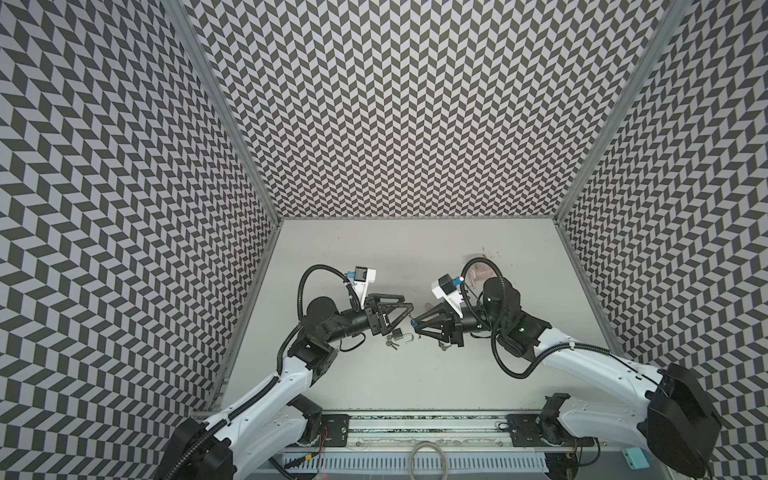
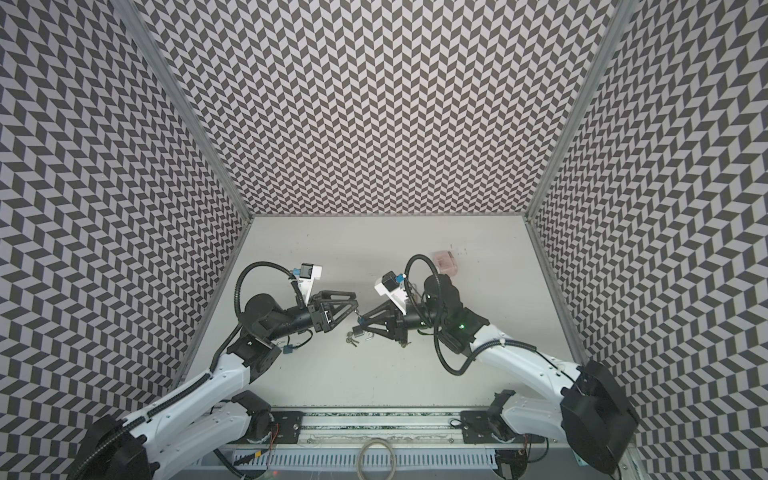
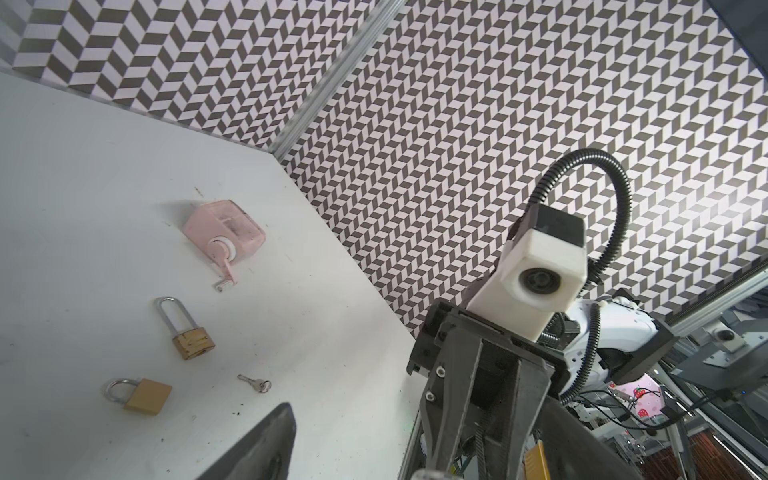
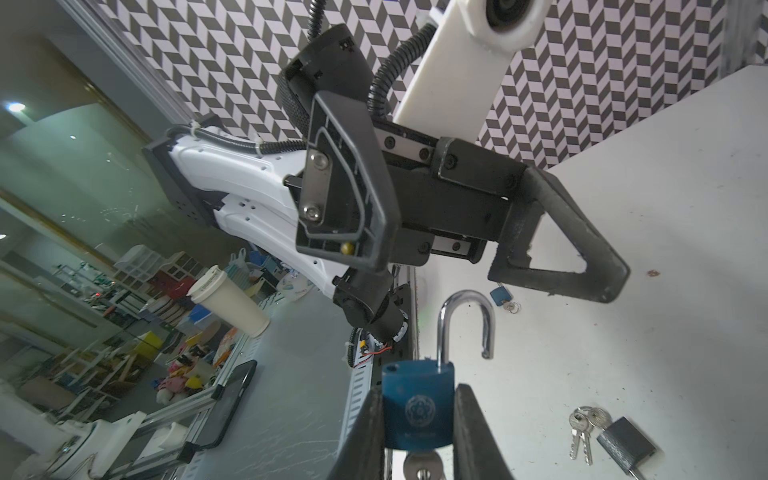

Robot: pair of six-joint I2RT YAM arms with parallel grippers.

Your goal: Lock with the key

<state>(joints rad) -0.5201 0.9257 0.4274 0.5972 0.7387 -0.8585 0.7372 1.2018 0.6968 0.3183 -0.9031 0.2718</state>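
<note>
My right gripper (image 4: 417, 399) is shut on a blue padlock (image 4: 417, 411), held off the table. Its steel shackle (image 4: 465, 320) stands swung open, one leg free. The silver head of a key (image 4: 423, 463) sticks out of the padlock's underside between my fingers. In both top views this gripper (image 1: 414, 325) points left at mid-table. My left gripper (image 1: 408, 303) faces it a short way off, jaws wide apart with nothing between them; in the left wrist view both of its fingers (image 3: 257, 449) show.
A grey padlock (image 1: 399, 333) with an open shackle and a small key bunch (image 1: 390, 343) lie under the grippers. A second blue padlock with keys, two brass padlocks (image 3: 189, 332) (image 3: 143, 395), a loose key (image 3: 255, 383) and a pink lock box (image 3: 224, 235) lie around.
</note>
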